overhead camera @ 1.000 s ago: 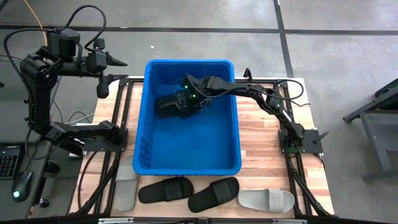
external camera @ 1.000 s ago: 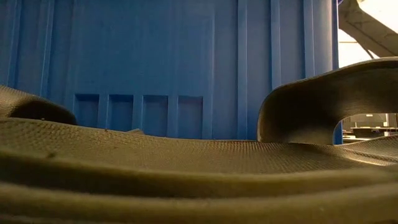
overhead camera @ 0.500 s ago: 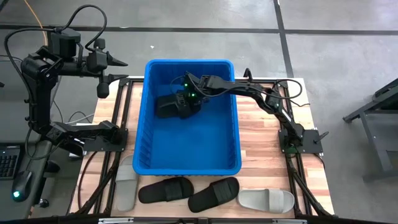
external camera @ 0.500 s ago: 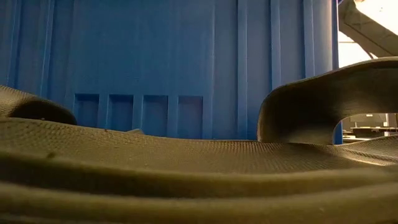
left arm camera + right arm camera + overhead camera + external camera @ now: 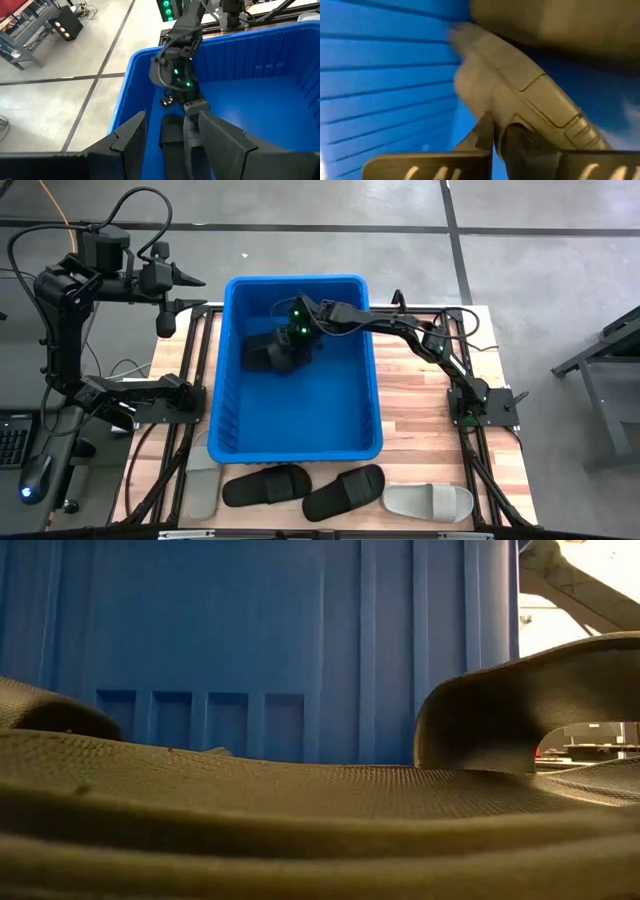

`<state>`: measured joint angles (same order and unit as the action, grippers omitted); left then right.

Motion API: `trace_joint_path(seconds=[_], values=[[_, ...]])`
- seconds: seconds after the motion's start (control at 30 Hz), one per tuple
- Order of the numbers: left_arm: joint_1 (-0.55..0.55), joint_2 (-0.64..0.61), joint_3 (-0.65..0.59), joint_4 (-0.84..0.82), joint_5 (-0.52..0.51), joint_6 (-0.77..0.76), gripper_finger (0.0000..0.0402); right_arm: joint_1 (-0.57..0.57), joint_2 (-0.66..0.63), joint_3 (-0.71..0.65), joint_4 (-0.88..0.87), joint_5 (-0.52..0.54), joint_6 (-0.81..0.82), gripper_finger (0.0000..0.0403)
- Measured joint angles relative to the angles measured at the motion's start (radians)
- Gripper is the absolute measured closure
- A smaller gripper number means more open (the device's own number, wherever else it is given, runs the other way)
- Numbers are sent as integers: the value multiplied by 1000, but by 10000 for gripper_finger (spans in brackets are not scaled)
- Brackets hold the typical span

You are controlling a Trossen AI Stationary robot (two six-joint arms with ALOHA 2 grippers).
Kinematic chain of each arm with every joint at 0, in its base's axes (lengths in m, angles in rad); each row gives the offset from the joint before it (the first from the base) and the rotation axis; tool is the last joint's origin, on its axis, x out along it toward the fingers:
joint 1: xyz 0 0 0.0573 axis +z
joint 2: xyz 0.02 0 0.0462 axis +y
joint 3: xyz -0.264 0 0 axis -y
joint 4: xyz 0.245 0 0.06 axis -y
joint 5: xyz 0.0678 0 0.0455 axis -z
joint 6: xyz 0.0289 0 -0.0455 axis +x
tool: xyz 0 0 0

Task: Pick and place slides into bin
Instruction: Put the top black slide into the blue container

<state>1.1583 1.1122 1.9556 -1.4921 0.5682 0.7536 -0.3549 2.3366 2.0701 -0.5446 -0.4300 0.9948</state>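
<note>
Fingers of right gripper (image 5: 283,343) shut beside black slide (image 5: 262,352) in blue ribbed bin (image 5: 297,450).

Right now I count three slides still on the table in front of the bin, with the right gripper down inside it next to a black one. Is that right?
Not quite: four slides lie in front of the bin, not three. The high view shows a grey slide, two black slides and another grey one. The rest holds: the right gripper is down inside the bin by a black slide.

Glossy plastic bin (image 5: 225,415) (ribbed walls)
</note>
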Motion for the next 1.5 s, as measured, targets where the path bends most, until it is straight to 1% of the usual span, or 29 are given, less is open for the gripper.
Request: trace_joint_path(seconds=[0.07,0.13,0.2,0.33,0.47,0.53,0.63,0.73,0.93,1.07,1.23,1.33,1.5], values=[[0,3,0,0,0,-1,229,-1,-3,31,10,1,18,400],[0,6,0,0,0,-2,229,-5,-3,66,-18,13,27,401],[0,6,0,0,0,-2,229,-11,-2,116,-78,52,39,402],[0,6,0,0,0,-2,229,-38,-2,214,-141,143,71,402],[0,7,0,0,0,-2,229,-80,-3,258,-163,142,116,402],[0,9,0,0,0,-2,229,-98,-4,261,-180,123,129,402],[0,12,0,0,0,-3,229,-114,-4,251,-156,71,154,402],[0,13,0,0,0,-3,229,-115,0,251,-140,26,164,403],[0,17,0,0,0,-4,229,-114,27,251,-135,-73,236,403],[0,18,0,0,0,-7,229,-112,65,249,-134,-79,251,403],[0,18,0,0,0,-25,229,-110,95,249,-86,-79,281,403],[0,18,0,-2,0,-26,229,-113,107,249,-49,-74,294,403],[0,18,0,-3,0,-26,229,-121,111,249,-56,-52,311,403]])
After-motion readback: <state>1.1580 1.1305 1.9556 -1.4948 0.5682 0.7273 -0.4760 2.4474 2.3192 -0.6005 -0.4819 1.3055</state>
